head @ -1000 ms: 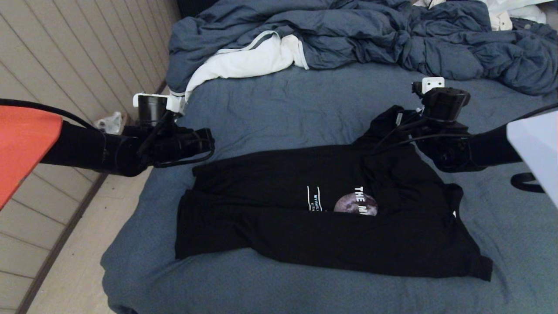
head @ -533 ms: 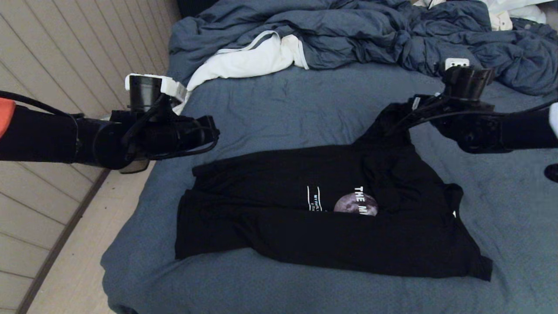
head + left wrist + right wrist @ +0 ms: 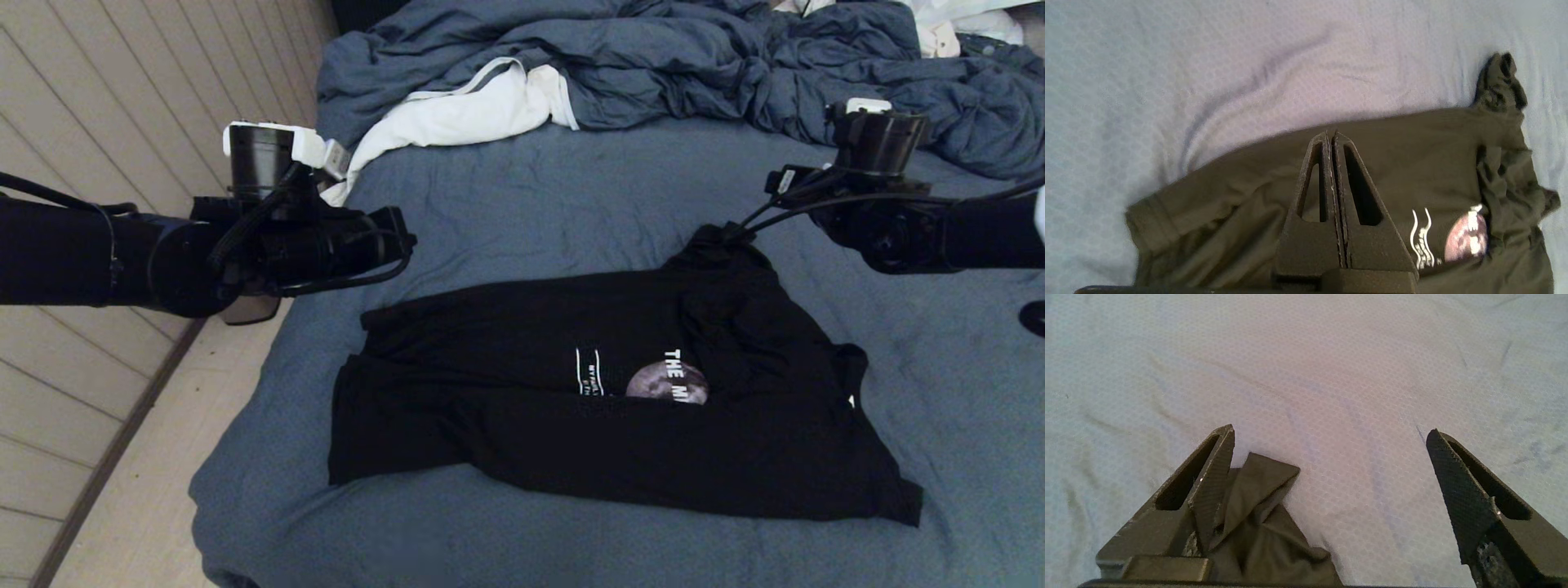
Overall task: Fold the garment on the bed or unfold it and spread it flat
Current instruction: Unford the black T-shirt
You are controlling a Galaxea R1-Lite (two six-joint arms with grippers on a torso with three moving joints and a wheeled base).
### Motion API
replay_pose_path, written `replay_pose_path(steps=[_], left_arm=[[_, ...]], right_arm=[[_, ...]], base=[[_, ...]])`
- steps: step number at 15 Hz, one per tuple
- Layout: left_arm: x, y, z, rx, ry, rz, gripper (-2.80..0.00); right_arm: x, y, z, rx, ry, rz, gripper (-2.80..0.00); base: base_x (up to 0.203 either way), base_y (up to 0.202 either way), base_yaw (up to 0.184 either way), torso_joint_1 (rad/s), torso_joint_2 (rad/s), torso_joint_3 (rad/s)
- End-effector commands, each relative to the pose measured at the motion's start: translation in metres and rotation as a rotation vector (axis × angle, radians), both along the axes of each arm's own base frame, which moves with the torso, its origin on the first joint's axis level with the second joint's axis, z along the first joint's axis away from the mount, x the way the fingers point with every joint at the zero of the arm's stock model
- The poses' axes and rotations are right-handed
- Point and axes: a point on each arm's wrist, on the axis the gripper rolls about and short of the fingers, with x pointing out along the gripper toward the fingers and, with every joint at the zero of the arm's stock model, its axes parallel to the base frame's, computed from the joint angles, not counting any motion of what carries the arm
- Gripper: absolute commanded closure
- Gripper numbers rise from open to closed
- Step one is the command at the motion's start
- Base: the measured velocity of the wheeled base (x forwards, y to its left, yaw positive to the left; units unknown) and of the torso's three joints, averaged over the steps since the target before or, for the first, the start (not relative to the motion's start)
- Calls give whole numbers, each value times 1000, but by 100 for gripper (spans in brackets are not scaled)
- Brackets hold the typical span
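The black T-shirt [image 3: 620,408] is lying part-folded across the middle of the bed [image 3: 531,204], its moon print and a bit of white lettering peeking out from under a fold. One bunched sleeve end [image 3: 722,241] is poking up toward the far side. The right gripper [image 3: 1331,457] is hanging just above that sleeve end, its jaws standing wide apart with nothing between them; the cloth is sitting right by one finger [image 3: 1212,477]. The left gripper [image 3: 1329,139] is hovering over the shirt's hem side near the bed's left edge, its jaws pressed together and holding nothing. A rumpled duvet [image 3: 653,65] and a white cloth [image 3: 465,114] are lying at the far end.
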Motion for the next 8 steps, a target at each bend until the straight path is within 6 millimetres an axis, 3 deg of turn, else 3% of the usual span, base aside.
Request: replay_pose_path(steps=[1,4,8], left_arm=[[-5,-6,1,0,6,-18,0],[-18,-18,0,18,64,-63,0],[-31,-34,-9,39,163,-142,0]], right_arm=[[-7,1,0,2,41,7,0],[-24,6,-5,32,249,89,0],[-64,11,-2,133,627,339,0]], base=[[0,0,0,0,0,0],[0,0,0,0,0,0],[0,0,0,0,0,0]])
